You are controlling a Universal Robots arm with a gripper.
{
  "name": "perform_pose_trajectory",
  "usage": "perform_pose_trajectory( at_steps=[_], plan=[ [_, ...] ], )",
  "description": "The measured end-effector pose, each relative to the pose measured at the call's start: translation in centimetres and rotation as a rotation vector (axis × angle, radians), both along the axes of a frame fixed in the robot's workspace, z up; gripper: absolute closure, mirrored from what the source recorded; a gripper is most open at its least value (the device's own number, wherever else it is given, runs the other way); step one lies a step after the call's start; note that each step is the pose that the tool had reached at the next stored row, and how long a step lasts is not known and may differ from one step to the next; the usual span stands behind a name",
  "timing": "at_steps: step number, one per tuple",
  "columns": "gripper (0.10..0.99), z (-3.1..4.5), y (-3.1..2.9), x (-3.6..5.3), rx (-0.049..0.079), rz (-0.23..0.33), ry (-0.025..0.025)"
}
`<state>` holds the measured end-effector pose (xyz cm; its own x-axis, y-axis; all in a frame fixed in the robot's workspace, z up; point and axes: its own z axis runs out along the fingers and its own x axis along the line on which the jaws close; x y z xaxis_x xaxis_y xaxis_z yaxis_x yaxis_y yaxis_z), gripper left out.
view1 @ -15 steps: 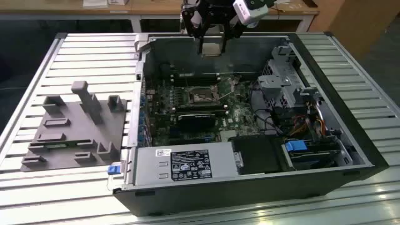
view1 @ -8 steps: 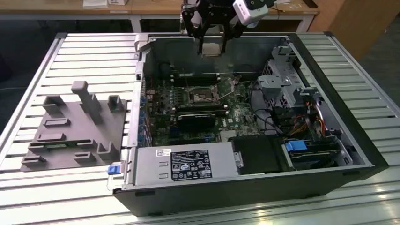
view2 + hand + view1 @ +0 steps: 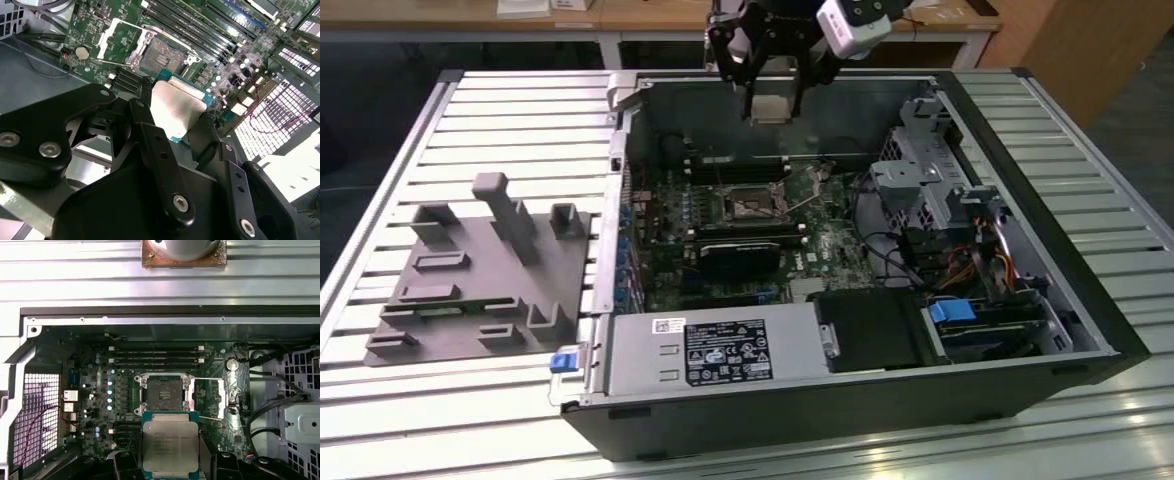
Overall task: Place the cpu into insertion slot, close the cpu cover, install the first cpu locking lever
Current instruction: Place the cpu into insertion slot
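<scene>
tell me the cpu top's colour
The cpu top is dull silver-grey, clearest in the first wrist view.

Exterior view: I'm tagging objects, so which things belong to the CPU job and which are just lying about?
Job: cpu, held in the gripper; empty socket; cpu cover, open.
Lying about: grey fixture tray; power supply; drive cage.

Exterior view sits up high, looking down on the whole open case [image 3: 761,420] on the table [image 3: 520,110]. Both wrist views hang much closer, aimed into it past the cpu [image 3: 175,112], sharing the socket [image 3: 164,394].
</scene>
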<state>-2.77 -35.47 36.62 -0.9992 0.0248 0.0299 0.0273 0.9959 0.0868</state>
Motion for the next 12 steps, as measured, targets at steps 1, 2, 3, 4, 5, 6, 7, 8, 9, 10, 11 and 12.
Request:
perform_pose_trajectory(
  at_steps=[1, 2, 3, 4, 5, 6, 7, 8, 9, 10, 11, 12],
  plan=[
    [0.549, -0.06, 0.0, 0.0, 0.0, 0.0, 0.0],
    [0.549, -0.12, 0.0, 0.0, -0.001, 0.0, 0.0],
    [0.549, -0.17, 0.0, 0.0, -0.001, 0.0, 0.0],
    [0.549, -0.22, 0.0, 0.0, -0.002, 0.0, 0.0],
    [0.549, -0.27, 0.0, 0.0, -0.002, 0.0, 0.0],
    [0.549, -0.31, 0.0, 0.0, -0.003, 0.0, 0.0],
    [0.549, -0.35, 0.0, 0.0, -0.004, 0.0, -0.0001],
    [0.549, -0.39, 0.0, 0.0, -0.005, 0.0, -0.0001],
    [0.549, -0.43, 0.0, 0.0, -0.006, 0.0, -0.0001],
    [0.549, -0.47, 0.0, 0.0, -0.007, 0.0, -0.0002],
    [0.549, -0.51, 0.0, 0.0, -0.009, 0.0, -0.0001],
    [0.549, -0.55, 0.0, 0.0, -0.01, 0.0, -0.0002]
  ],
)
